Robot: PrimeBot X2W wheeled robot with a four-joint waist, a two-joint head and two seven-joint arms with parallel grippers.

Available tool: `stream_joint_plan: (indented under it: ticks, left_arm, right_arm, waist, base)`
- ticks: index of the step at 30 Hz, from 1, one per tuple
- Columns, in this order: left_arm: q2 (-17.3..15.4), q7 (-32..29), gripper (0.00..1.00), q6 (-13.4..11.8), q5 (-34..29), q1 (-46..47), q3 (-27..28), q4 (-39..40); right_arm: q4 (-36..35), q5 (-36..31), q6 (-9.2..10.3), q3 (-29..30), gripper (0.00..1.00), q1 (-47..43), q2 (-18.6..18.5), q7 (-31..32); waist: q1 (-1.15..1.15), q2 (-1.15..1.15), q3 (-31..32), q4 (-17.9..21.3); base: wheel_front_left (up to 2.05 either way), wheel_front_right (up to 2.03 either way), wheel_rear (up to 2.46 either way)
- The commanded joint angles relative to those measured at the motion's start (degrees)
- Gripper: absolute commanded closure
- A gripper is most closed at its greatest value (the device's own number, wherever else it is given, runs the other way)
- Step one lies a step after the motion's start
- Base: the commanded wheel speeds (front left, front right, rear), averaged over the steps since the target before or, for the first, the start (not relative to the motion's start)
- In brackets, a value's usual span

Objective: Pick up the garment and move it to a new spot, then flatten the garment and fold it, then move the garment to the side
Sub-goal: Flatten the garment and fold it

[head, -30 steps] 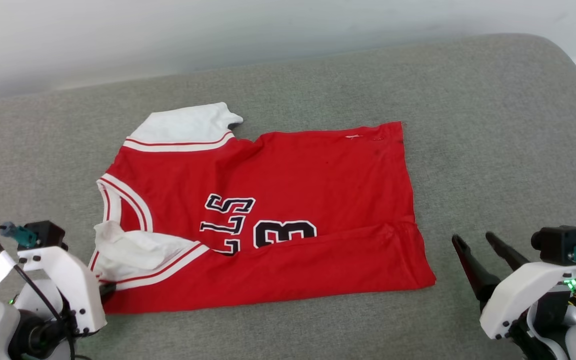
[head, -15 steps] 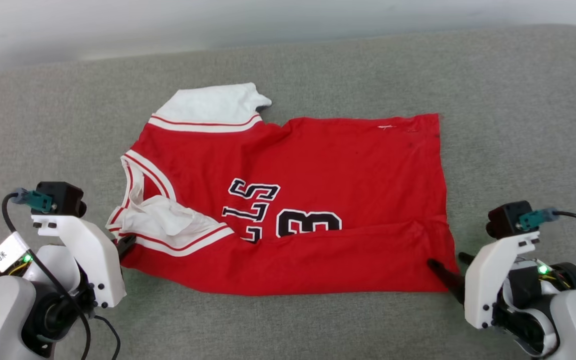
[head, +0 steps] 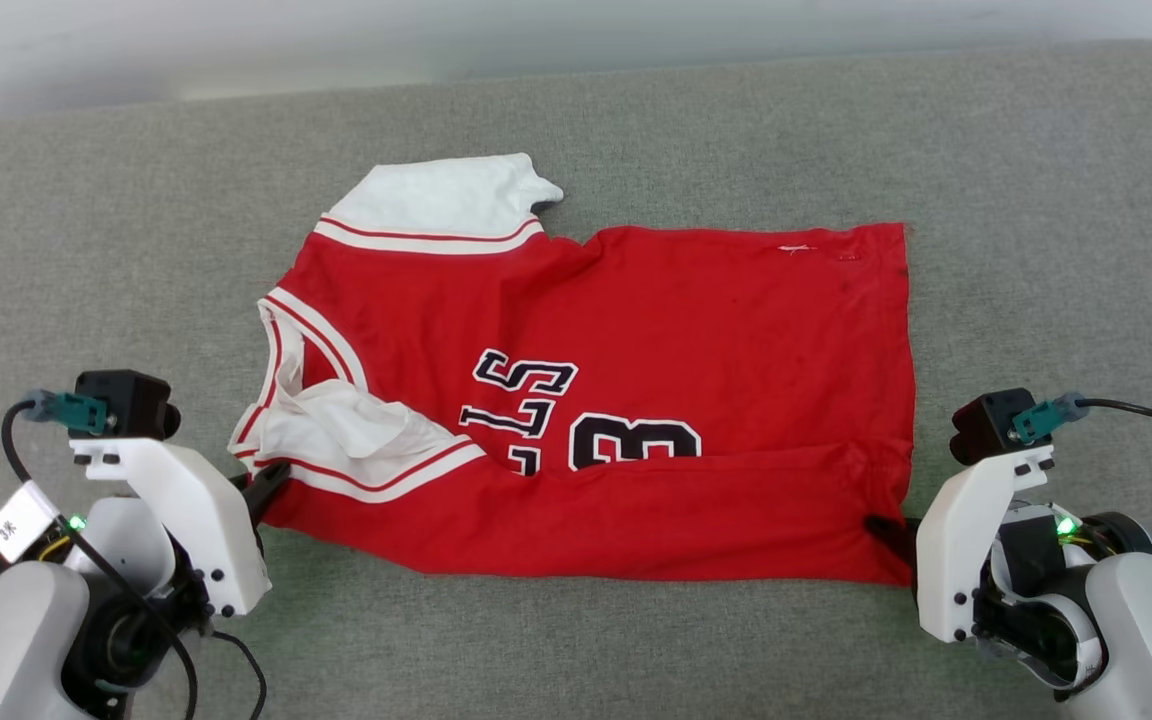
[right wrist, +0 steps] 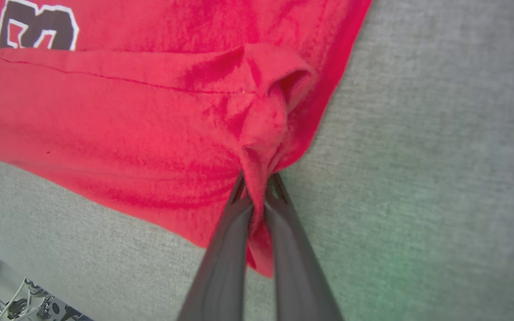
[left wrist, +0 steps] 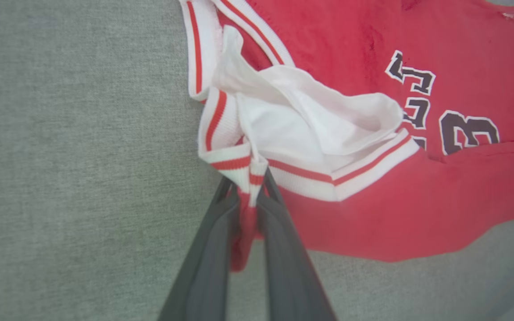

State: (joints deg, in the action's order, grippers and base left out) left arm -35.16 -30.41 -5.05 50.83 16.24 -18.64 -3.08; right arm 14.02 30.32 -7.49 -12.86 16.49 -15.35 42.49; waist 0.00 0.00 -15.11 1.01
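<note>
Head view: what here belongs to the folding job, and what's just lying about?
Job: jersey; left pincer, shut on its edge; right pincer, shut on its corner.
Not the job: grey cushion underneath; pale wall behind.

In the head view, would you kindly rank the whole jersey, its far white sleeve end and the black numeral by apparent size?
Largest: jersey.
Then far white sleeve end.
Smallest: black numeral, partly hidden under a fold.

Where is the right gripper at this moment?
Head view, lower right: the right gripper is shut on the near hem corner of the garment, over the grey cushion. The left gripper pinches striped white trim at the opposite end.
</note>
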Motion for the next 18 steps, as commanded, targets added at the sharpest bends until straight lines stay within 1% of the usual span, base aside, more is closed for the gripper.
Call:
stream_joint_plan:
  ticks: [1,4,6,8,9,13,18]
  left_arm:
    - [0.2,0.3,1.00,-0.1,0.0,-0.6,0.1,0.0]
    - [1.3,1.8,1.00,-0.2,0.7,-1.8,0.5,0.6]
    - [0.9,2.9,1.00,-0.8,-0.1,-2.7,0.7,0.8]
    - [2.1,4.5,1.00,-0.8,0.5,-4.0,1.0,1.7]
    - [2.5,5.7,1.00,-1.1,0.7,-4.6,1.6,2.0]
    - [2.6,7.7,1.00,-2.3,0.2,-8.4,1.9,3.4]
    - [1.7,8.4,1.00,-4.9,-0.6,-14.3,2.1,5.8]
  right_arm:
    - [1.7,0.2,0.00,-1.1,1.00,-0.9,0.3,0.4]
    - [1.0,0.4,0.01,-0.6,1.00,-0.7,-0.5,-0.6]
    - [0.6,0.6,0.01,-0.5,1.00,-0.7,-1.1,-1.2]
    - [-0.3,1.0,0.00,-1.1,1.00,-0.9,-1.6,-1.9]
    - [-0.5,1.5,0.00,-1.3,1.00,-1.2,-1.8,-2.0]
    - [-1.5,2.5,0.00,-1.4,1.00,-2.6,-3.1,-2.0]
    - [-2.7,3.0,0.01,-0.7,1.00,-5.9,-4.3,-1.0]
  waist:
    - [0.00,0.00,0.4,0.0]
    - [0.00,0.00,1.4,-0.1]
    - [0.00,0.00,2.1,-0.3]
    - [0.00,0.00,3.2,-0.5]
    - [0.00,0.00,3.8,-0.5]
    - [0.00,0.00,6.7,-0.9]
    - [0.00,0.00,10.8,-1.6]
  base:
    - [0.00,0.00,0.00]
    - [0.00,0.00,0.00]
    - [0.00,0.00,0.00]
    - [0.00,0.00,0.00]
    - [0.00,0.00,0.00]
    - [0.00,0.00,0.00]
    - [0.00,0.00,0.00]
